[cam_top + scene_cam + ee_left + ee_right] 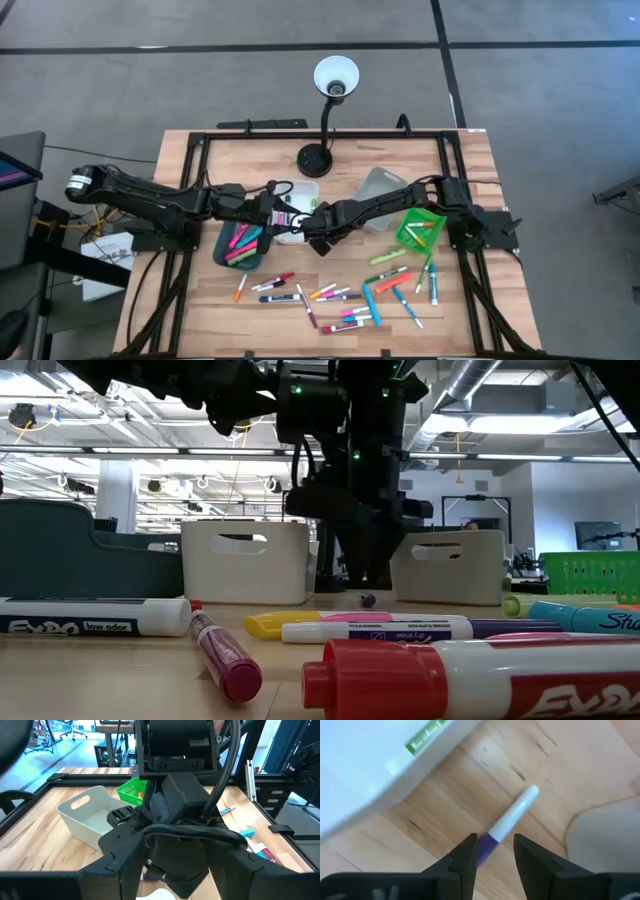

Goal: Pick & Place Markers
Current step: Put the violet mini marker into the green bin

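The right gripper [492,852] hangs at the middle of the table [200,310], just near of the white bin [300,210]. Its fingers are partly open around the purple end of a white-barrelled purple marker [512,820]; whether they pinch it, I cannot tell. The left gripper [285,213] waits with fingers spread over the white bin, holding nothing that I can see. More markers [340,295] lie scattered across the near half, some in the teal bin [240,243] and green bin [420,228].
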Tool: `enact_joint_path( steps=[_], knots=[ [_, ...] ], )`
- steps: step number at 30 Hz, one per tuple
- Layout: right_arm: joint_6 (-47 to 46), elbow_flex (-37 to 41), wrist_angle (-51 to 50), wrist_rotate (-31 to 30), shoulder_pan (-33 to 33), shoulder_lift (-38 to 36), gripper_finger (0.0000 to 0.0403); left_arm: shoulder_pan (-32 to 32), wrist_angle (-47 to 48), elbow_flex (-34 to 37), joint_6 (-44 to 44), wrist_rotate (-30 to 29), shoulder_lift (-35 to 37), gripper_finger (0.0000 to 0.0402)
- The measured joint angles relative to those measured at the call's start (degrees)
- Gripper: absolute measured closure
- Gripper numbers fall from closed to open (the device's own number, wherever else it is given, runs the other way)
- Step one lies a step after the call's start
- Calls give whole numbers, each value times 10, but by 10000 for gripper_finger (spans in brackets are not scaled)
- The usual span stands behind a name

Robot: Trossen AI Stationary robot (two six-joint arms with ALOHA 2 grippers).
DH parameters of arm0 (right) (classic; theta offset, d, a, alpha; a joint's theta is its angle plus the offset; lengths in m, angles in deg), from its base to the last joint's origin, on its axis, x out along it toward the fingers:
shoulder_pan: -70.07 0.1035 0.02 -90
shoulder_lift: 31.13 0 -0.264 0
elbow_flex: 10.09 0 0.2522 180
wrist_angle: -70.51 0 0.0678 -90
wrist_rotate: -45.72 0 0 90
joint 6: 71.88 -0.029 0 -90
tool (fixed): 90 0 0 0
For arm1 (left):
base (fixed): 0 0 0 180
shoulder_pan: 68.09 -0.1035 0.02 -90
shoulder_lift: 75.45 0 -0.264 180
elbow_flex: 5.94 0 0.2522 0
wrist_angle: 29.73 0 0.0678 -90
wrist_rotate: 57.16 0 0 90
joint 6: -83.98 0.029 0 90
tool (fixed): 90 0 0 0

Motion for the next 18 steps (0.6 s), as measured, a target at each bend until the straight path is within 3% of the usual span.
enact_joint_path(
  steps=[12,18],
  knots=[
    [-20,40,44,0,-2,-3,285,1,3,1,0,2,-2,199],
    [18,42,54,-7,-2,-3,297,1,0,1,0,4,-2,199]
  ],
)
